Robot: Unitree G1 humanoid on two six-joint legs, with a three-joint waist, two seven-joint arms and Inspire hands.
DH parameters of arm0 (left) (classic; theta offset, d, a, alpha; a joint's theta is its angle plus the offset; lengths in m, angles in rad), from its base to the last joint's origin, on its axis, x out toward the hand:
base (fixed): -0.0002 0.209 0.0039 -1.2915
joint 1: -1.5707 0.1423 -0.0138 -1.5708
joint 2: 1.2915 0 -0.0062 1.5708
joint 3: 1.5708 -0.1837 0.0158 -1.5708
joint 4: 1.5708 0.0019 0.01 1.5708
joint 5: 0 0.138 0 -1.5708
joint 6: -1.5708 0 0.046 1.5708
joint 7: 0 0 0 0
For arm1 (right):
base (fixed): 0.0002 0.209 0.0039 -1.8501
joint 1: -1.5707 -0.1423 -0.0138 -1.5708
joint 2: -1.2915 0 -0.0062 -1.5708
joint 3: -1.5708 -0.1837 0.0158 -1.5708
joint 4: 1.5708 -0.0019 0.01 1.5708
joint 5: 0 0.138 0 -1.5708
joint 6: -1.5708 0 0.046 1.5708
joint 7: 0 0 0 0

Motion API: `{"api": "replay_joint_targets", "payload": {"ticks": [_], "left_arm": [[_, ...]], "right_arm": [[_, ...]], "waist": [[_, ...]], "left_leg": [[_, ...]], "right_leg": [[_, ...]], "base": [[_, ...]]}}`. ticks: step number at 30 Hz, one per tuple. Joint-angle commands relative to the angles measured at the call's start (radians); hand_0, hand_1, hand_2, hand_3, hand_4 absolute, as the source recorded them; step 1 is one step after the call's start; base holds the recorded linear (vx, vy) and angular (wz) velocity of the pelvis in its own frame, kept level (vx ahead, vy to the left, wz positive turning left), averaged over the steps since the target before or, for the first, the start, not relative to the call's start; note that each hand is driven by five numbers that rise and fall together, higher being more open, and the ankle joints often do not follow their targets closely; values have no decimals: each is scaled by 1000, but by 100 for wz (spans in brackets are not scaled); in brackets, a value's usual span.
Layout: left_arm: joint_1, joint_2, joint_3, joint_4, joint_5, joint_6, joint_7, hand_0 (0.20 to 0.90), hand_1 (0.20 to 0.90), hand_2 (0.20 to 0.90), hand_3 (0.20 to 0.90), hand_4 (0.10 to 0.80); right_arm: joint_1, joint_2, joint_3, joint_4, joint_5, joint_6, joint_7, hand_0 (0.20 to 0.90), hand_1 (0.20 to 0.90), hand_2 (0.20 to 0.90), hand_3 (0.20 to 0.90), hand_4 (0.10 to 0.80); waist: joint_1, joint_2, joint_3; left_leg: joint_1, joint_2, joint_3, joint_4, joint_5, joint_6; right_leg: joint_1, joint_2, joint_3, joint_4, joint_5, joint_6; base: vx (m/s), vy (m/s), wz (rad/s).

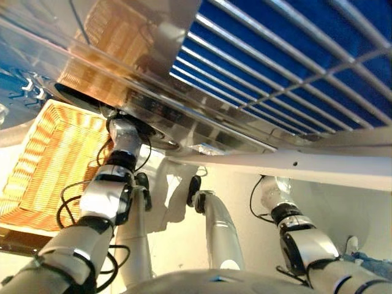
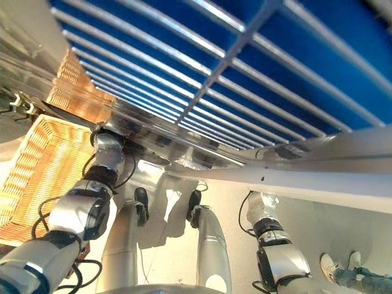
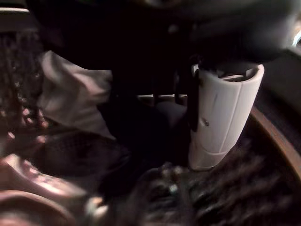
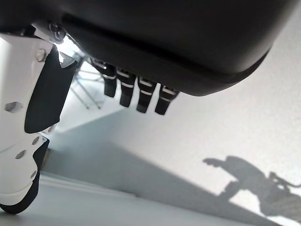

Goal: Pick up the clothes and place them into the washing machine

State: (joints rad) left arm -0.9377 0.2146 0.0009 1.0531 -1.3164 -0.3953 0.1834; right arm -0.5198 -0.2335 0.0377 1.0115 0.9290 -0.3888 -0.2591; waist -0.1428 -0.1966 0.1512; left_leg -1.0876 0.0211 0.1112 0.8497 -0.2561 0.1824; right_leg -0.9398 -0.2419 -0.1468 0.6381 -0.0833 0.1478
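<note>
Wicker laundry basket (image 1: 46, 165) sits left of the washing machine (image 1: 184, 131). Left hand (image 3: 221, 117) reaches into its dark drum beside pale crumpled clothes (image 3: 75, 96), fingers hidden. Right hand (image 4: 136, 96) hangs empty, fingers relaxed.

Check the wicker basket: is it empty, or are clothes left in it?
Empty, as far as it shows. The basket shows only bare weave inside in both eye views; the left arm hides its near corner. A pale cloth lies in the drum.

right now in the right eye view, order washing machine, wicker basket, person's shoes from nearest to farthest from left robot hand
1. washing machine: the left robot hand is inside it
2. wicker basket: beside the left arm, view's left
3. person's shoes: far lower right
</note>
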Motion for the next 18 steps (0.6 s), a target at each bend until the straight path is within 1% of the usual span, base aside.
{"api": "replay_joint_targets", "payload": {"ticks": [1, 2, 3, 4, 5, 6, 8, 10, 11, 12, 14, 15, 16, 17, 18], "left_arm": [[-177, 27, -185, 18, 321, 9, -11, 900, 900, 900, 900, 800], [-179, 24, -187, 14, 333, 10, 0, 900, 900, 900, 900, 800], [-212, 52, -320, 14, 612, 12, 78, 900, 900, 900, 900, 800], [-222, 53, -367, 3, 717, 17, 119, 900, 900, 900, 900, 800], [-220, 50, -369, -2, 728, 20, 129, 900, 900, 900, 900, 800], [-232, 78, -435, -3, 926, 41, 219, 900, 900, 900, 900, 800], [-253, 87, -502, 10, 1109, 80, 296, 900, 900, 900, 900, 800], [-266, 98, -549, 26, 1253, 116, 338, 900, 900, 900, 900, 800], [-266, 96, -549, 25, 1258, 118, 342, 900, 900, 900, 900, 800], [-284, 100, -601, 45, 1392, 156, 393, 900, 900, 900, 900, 800], [-305, 114, -648, 73, 1527, 218, 457, 900, 900, 900, 900, 800], [-305, 113, -648, 73, 1531, 220, 460, 900, 900, 900, 900, 800], [-323, 110, -683, 75, 1620, 259, 481, 900, 900, 900, 900, 800], [-323, 109, -684, 75, 1621, 259, 482, 900, 900, 900, 900, 800], [-324, 106, -698, 83, 1661, 279, 497, 900, 900, 900, 900, 800]], "right_arm": [[-172, -143, 7, 47, -43, -72, 19, 900, 900, 900, 900, 800], [-174, -142, 4, 49, -43, -73, 20, 900, 900, 900, 900, 800], [-169, -146, 21, 42, -57, -81, 13, 900, 900, 900, 900, 800], [-166, -142, 29, 32, -70, -86, 8, 900, 900, 900, 900, 800], [-164, -140, 27, 29, -73, -86, 5, 900, 900, 900, 900, 800], [-158, -145, 27, 14, -74, -97, 3, 900, 900, 900, 900, 800], [-149, -139, 40, -2, -81, -116, -4, 900, 900, 900, 900, 800], [-138, -131, 44, -12, -91, -130, -11, 900, 900, 900, 900, 800], [-138, -130, 42, -12, -92, -130, -12, 900, 900, 900, 900, 800], [-130, -113, 48, -30, -98, -142, -23, 900, 900, 900, 900, 800], [-129, -102, 53, -35, -110, -151, -38, 900, 900, 900, 900, 800], [-129, -100, 52, -35, -111, -151, -40, 900, 900, 900, 900, 800], [-129, -98, 59, -46, -125, -159, -53, 900, 900, 900, 900, 800], [-128, -97, 58, -48, -127, -159, -55, 900, 900, 900, 900, 800], [-130, -90, 62, -53, -134, -160, -61, 900, 900, 900, 900, 800]], "waist": [[-6, 46, -50], [-5, 44, -49], [-5, 52, -48], [-2, 52, -45], [-1, 50, -45], [2, 51, -42], [4, 52, -37], [5, 51, -33], [6, 49, -32], [9, 50, -26], [11, 55, -25], [11, 54, -24], [13, 56, -21], [13, 56, -21], [13, 58, -21]], "left_leg": [[75, 0, -61, -53, -82, -74], [73, 0, -61, -53, -81, -74], [72, 0, -59, -61, -74, -73], [71, 0, -57, -62, -68, -75], [71, -1, -57, -63, -68, -75], [71, -2, -56, -69, -64, -75], [74, -1, -51, -74, -57, -76], [80, 1, -49, -83, -51, -80], [81, 1, -49, -83, -51, -80], [88, 0, -49, -87, -48, -80], [90, 1, -49, -84, -48, -79], [90, 1, -49, -84, -48, -79], [90, 1, -50, -84, -44, -80], [91, 0, -50, -84, -44, -80], [92, 0, -50, -84, -44, -79]], "right_leg": [[-15, 60, -32, 16, 5, -101], [-16, 60, -32, 16, 5, -101], [-22, 59, -31, 14, 8, -104], [-24, 57, -30, 16, 8, -104], [-24, 56, -30, 16, 8, -104], [-25, 55, -30, 18, 7, -105], [-25, 51, -28, 20, 7, -107], [-20, 49, -27, 18, 3, -107], [-19, 48, -27, 18, 3, -107], [-15, 47, -27, 19, 2, -109], [-14, 47, -26, 23, 0, -109], [-13, 47, -26, 24, 0, -109], [-12, 44, -26, 26, -2, -110], [-12, 44, -26, 26, -2, -110], [-12, 43, -25, 28, -3, -110]], "base": [[-25, 28, -6], [-48, 39, 2], [-41, 26, 6], [-41, 26, 6], [0, 0, 0], [0, 0, 0], [-26, -16, 6], [-5, -15, 11], [-10, -14, 8], [-10, -7, 5], [0, 0, 0], [0, 0, 0], [0, 0, 0], [4, -2, 4], [12, -5, 3]]}}
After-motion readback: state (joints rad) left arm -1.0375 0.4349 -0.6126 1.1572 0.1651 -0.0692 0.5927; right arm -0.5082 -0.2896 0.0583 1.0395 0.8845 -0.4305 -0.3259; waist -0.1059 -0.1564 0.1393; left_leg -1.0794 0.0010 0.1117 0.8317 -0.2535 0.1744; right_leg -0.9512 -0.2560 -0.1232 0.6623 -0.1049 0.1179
